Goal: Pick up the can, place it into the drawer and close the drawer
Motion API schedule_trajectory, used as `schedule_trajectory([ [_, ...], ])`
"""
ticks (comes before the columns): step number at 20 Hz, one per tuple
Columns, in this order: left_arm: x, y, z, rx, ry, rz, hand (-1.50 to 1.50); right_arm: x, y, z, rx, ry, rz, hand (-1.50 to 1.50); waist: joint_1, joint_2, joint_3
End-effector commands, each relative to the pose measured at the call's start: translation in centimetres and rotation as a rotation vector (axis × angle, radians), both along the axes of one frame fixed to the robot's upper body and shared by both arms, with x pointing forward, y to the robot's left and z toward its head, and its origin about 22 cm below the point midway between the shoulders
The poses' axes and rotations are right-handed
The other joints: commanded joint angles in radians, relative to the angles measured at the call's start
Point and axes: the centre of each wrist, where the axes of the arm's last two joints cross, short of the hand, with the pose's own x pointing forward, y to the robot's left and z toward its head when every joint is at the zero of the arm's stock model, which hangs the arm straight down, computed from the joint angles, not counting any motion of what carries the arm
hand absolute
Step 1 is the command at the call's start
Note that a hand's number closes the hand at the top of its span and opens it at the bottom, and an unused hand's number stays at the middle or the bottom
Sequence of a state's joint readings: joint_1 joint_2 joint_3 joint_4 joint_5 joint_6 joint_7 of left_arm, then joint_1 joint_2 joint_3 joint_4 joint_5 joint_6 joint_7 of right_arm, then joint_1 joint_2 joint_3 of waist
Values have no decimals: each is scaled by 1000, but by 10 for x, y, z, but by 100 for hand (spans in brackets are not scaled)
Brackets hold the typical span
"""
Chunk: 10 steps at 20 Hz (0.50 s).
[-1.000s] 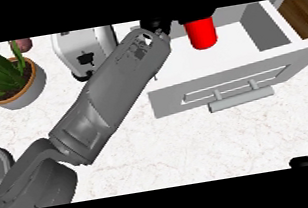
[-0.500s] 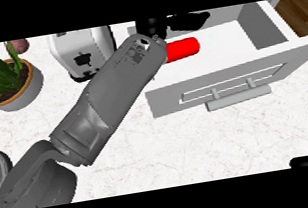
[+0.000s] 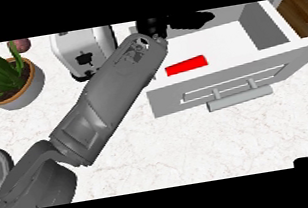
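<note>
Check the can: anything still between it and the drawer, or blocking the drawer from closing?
Nothing between them: the red can already lies on its side inside the open drawer. The left hand is above the drawer's back edge. Nothing visible stands against the drawer front or its handle.

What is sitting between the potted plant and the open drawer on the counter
In the head view, the white toaster and the robot's grey left forearm lie between the potted plant and the open drawer, where the red can lies.
</note>
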<state>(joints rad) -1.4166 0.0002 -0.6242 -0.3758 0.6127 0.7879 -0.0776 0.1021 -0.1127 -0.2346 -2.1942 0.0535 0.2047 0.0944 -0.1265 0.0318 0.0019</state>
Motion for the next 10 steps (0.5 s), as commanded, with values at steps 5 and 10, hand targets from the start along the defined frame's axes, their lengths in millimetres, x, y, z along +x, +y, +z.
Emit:
schedule_trajectory([
  [5,-3,-3,3,-84,-7,-14,-150,0,7,14,-241,-81,31,-150,19,-4,0],
  [10,-8,-14,20,-118,-26,-18,-150,12,18,26,-400,-102,-30,-150,54,-13,-1],
])
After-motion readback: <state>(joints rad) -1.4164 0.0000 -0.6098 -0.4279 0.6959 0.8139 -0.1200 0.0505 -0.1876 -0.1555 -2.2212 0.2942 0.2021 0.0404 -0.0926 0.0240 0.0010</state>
